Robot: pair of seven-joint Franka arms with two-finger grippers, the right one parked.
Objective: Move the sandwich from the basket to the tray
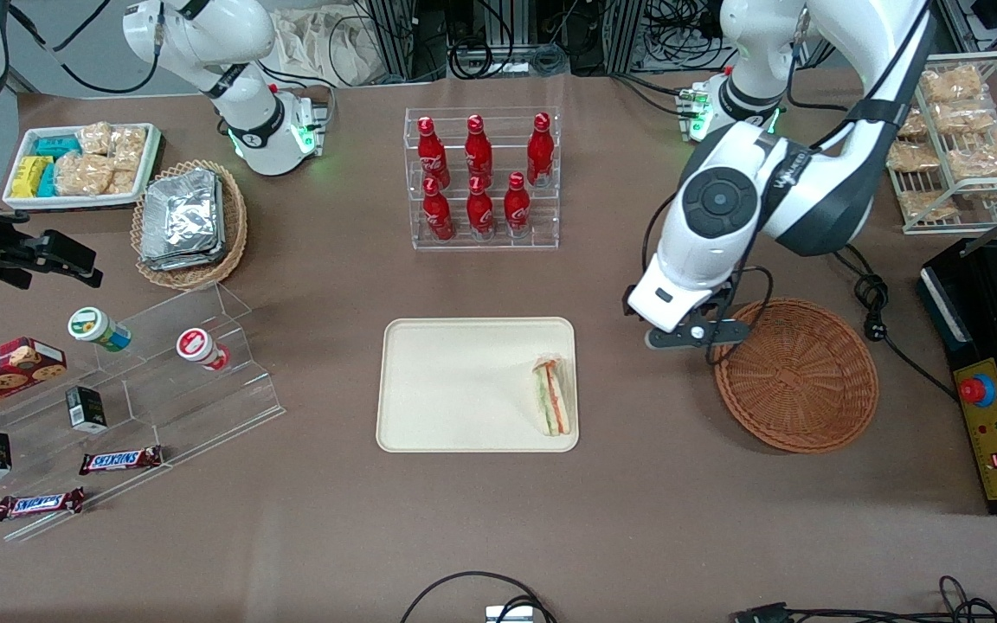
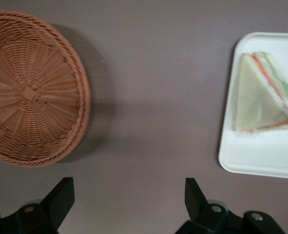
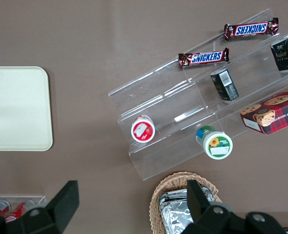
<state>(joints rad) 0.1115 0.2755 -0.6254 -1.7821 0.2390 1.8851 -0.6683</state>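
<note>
From the front, the sandwich (image 1: 552, 396) lies flat on the tray (image 1: 464, 381), close against the tray's short rim at the working arm's end. The basket (image 1: 797, 374) sits well apart from the tray toward that same end of the table, and nothing shows inside it. The gripper (image 1: 696, 334) hangs above the bare table between the two, just beside the basket's rim, though the arm's wrist hides the fingers from this side. Farther from the camera stands a rack of red bottles (image 1: 481, 177), which plays no part here.

The left wrist camera settles the claw's state — both fingers (image 2: 58, 197) are spread wide with only brown tabletop between them, gripping nothing. The basket (image 2: 34, 90) looks bare down to its weave, and the sandwich (image 2: 260, 95) rests wholly on the tray (image 2: 260, 156), one corner of it close to the rim.

The parked arm's wrist camera shows a bare stretch of the tray (image 3: 17, 109), a clear stepped stand holding chocolate bars (image 3: 203, 58), tubs and boxes, and a basket with foil packaging (nothing bearing on the job).

Judged from this, the placing itself is done and the step in hand is the retreat. What the next move calls for is little — lifting clear without sweeping the basket rim beside the claw.
</note>
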